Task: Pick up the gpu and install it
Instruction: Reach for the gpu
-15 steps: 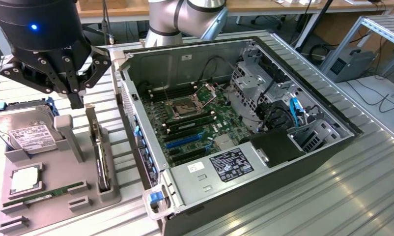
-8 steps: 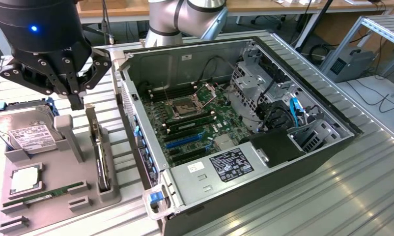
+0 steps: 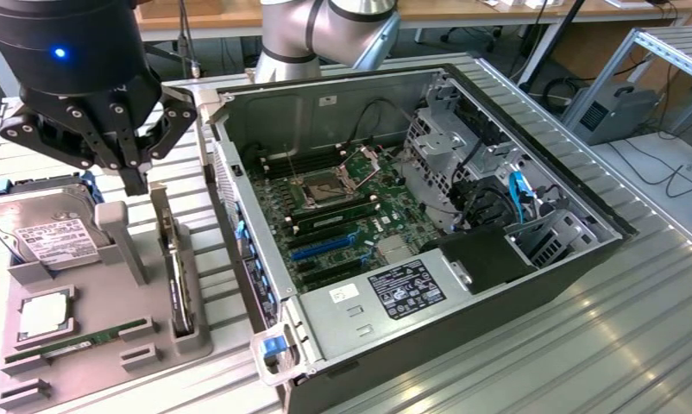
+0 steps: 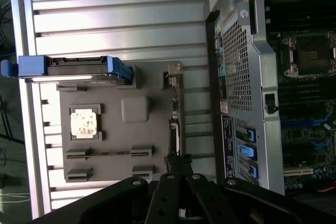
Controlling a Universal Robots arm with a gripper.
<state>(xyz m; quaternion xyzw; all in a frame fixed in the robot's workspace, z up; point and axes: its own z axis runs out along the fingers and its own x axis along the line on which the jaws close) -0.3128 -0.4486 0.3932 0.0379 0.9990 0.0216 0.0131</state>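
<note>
Closest to my camera, at upper left, the gripper (image 3: 135, 177) hangs closed on nothing above the grey tray (image 3: 98, 297). Lower and just right, the gpu (image 3: 180, 280) stands edge-on in its tray slot. I judge pickup not yet done, and installing into the open case (image 3: 553, 147) at centre-right remains.

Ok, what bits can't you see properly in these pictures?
- gpu: exterior view, edge-on in the gray tray, faces hidden.
- One end of the gpu: wrist view, behind the pincer.
- hard drive label: exterior view, print too small.
- computer case: wrist view, runs off the picture's edge.
</note>
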